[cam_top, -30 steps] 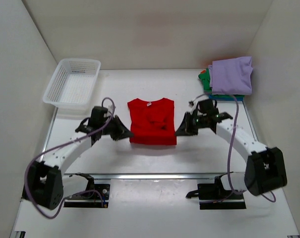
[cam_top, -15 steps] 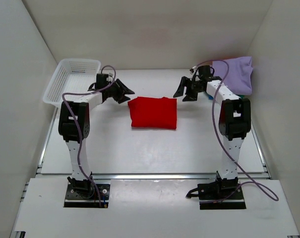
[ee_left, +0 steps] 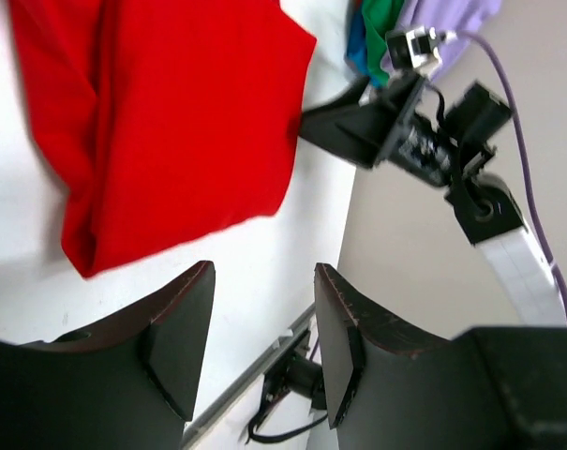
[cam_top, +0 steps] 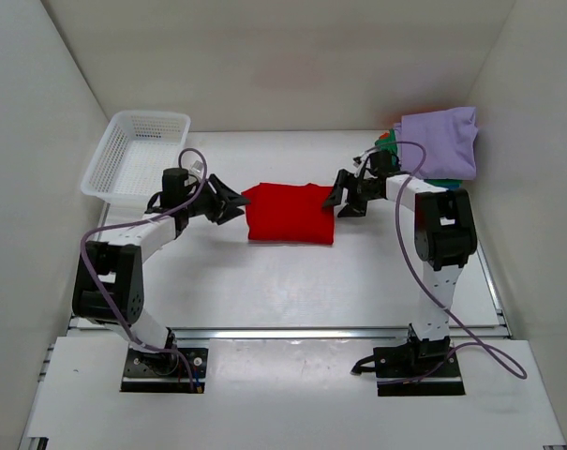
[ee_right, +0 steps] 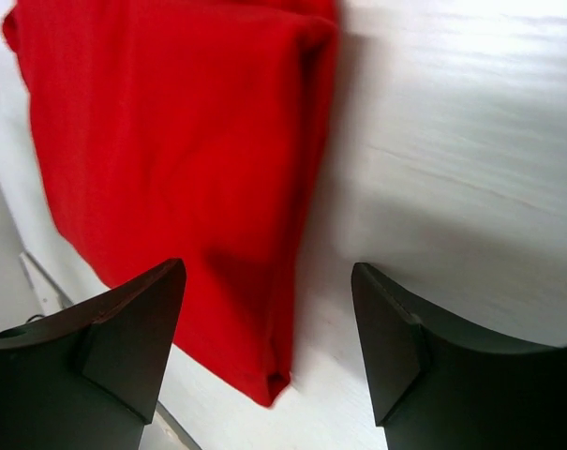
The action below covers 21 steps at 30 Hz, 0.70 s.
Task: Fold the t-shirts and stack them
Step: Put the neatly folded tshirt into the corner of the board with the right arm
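Observation:
A bright red t-shirt (cam_top: 290,214) lies folded into a rectangle on the white table, mid-table. My left gripper (cam_top: 234,202) hovers open just off its left edge, nothing between the fingers; the red t-shirt (ee_left: 161,122) fills the upper left of the left wrist view. My right gripper (cam_top: 342,200) stands open at the shirt's right edge, its jaws straddling the folded edge of the red t-shirt (ee_right: 171,159) without touching it. A stack of folded t-shirts sits at the back right: lavender (cam_top: 439,141) on top, green (cam_top: 388,148) and teal beneath.
A white mesh basket (cam_top: 138,155) stands at the back left, beside the left arm. White walls close in the table on three sides. The metal rail (cam_top: 292,332) runs along the table's near edge.
Both grippers were shut on the shirt's near corners, carried them to the far side and folded it in half, then opened and let go. They now sit at the shirt's sides, only the right one lower.

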Available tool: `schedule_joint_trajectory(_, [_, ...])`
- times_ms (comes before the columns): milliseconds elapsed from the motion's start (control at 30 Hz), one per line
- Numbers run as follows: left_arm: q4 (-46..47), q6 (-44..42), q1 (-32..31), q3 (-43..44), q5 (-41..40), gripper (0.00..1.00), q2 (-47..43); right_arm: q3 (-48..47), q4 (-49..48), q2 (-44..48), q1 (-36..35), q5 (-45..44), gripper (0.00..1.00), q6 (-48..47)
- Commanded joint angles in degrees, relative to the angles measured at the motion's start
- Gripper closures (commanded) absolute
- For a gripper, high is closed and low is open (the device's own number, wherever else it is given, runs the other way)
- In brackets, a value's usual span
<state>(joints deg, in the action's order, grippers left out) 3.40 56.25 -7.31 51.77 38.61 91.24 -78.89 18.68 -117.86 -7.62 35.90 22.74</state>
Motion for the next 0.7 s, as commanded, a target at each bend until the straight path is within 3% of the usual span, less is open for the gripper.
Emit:
schedule_joint_trajectory(0, [1.26, -0.09, 0.36, -3.07, 2.69, 0.43, -3.08, -2.57, -4.53, -3.85, -1.7, 1.89, 0.3, 1.51])
schedule_joint_trajectory(200, [0.74, -0.44, 1.6, -3.96, 2.79, 0.44, -4.67, -9.43, 1.26, -9.66, -5.21, 2.59, 0.32, 0.38])
schedule_joint_trajectory(300, [1.43, -0.26, 1.86, -5.01, 3.92, 0.44, -5.02, -16.26, 8.29, -14.66, -6.35, 3.12, 0.44, -2.35])
schedule_joint_trajectory(333, [1.7, 0.0, 1.77, -5.97, 3.49, 0.44, -5.2, -17.51, 11.44, -15.55, -6.36, 3.56, 0.57, -4.09])
schedule_joint_trajectory(367, [1.7, -0.17, 1.77, -5.8, 3.49, 0.44, -5.63, -19.96, 14.43, -16.86, -6.71, 4.43, 0.82, -5.76])
schedule_joint_trajectory(433, [1.52, 0.18, 2.21, -6.59, 3.49, 0.45, -6.25, -23.14, 18.21, -17.84, -6.62, 4.88, 1.0, -8.57])
schedule_joint_trajectory(500, [1.09, 0.0, 2.65, -6.77, 3.93, 0.44, -6.78, -26.47, 22.53, -17.49, -6.36, 2.08, 1.0, -11.92])
schedule_joint_trajectory(667, [0.47, -0.7, 2.83, -7.47, 3.84, 0.45, -8.53, -32.2, 29.13, -12.32, -4.26, -15.65, 1.0, -24.47])
